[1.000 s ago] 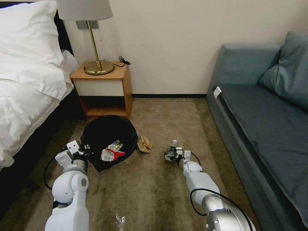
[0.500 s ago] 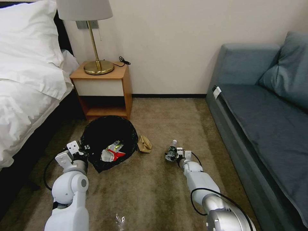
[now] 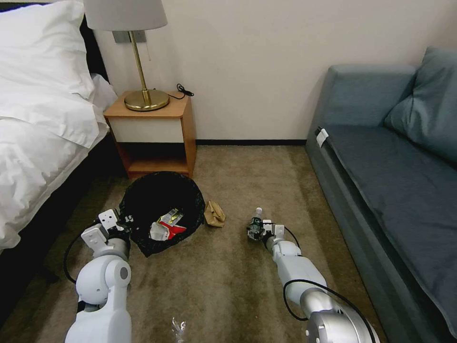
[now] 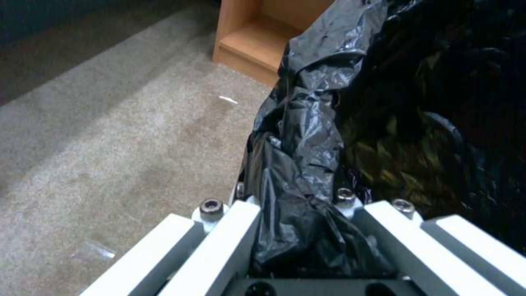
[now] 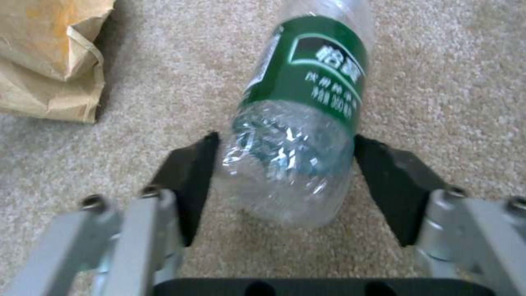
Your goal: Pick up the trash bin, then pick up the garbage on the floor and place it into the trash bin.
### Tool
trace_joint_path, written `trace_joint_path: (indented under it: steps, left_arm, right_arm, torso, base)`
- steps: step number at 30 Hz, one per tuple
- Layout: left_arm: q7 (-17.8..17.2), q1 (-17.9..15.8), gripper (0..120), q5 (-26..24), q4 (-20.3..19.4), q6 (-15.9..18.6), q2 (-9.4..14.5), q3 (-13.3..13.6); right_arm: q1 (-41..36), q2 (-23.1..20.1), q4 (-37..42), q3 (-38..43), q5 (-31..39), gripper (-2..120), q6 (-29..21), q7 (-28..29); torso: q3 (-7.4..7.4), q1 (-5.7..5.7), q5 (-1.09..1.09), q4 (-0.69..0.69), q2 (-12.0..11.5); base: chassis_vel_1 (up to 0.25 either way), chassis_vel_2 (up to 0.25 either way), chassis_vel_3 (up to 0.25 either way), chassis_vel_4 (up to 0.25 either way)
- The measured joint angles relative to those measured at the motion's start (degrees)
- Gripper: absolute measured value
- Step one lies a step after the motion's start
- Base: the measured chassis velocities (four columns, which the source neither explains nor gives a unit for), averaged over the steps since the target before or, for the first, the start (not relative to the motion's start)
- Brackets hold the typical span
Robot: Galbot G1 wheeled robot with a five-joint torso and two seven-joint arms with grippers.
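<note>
Lying between the right hand [image 5: 285,181] pads, can't tell if gripped: clear bottle [image 5: 298,119] on carpet

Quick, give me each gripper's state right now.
Left gripper: shut on the trash bin, pinching its black liner at the rim.
Right gripper: fingers at both sides of the bottle lying on the carpet; cannot tell whether clamped.

carpet [image 3: 228,286] btwn arms open | paper wad [image 3: 214,213] just R of bin [image 3: 143,200] | sofa [image 3: 381,200] blocks R

Carpet [image 3: 228,286] carries bin [image 3: 162,209], paper wad [image 3: 214,213], bottle [image 3: 255,224].
</note>
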Motion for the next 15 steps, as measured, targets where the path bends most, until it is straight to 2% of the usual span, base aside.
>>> trace_joint_path:
  steps: [1,3,5,11,15]
  left_arm:
    - [0.00,0.03,3,0.00,-0.09,0.00,0.00,0.00]
    - [0.01,0.03,3,0.00,-0.13,0.00,0.01,-0.01]
    - [0.01,0.02,3,0.00,-0.19,-0.02,0.04,-0.03]
    - [0.01,-0.04,3,0.00,-0.21,-0.02,0.05,-0.01]
    - [0.01,-0.22,3,-0.03,-0.19,-0.03,0.04,0.03]
  right_arm:
    - [-0.05,0.00,0.00,0.04,-0.02,53,0.03,0.01]
    - [-0.08,0.00,0.02,0.06,-0.02,49,0.06,0.01]
    - [-0.20,0.00,0.15,0.08,-0.05,36,0.16,0.01]
    - [-0.33,0.00,0.52,0.08,-0.08,26,0.37,0.03]
    - [-0.61,0.00,1.24,0.08,-0.07,26,0.77,0.12]
  torso:
    - [0.00,0.00,0.00,0.00,0.00]
    - [0.00,0.00,0.00,0.00,0.00]
    - [0.00,0.00,0.00,0.00,0.00]
    - [0.00,0.00,0.00,0.00,0.00]
    - [0.00,0.00,0.00,0.00,0.00]
  base:
    - [0.000,0.000,0.000,0.000]
    - [0.000,0.000,0.000,0.000]
    - [0.000,0.000,0.000,0.000]
    - [0.000,0.000,0.000,0.000]
    - [0.000,0.000,0.000,0.000]
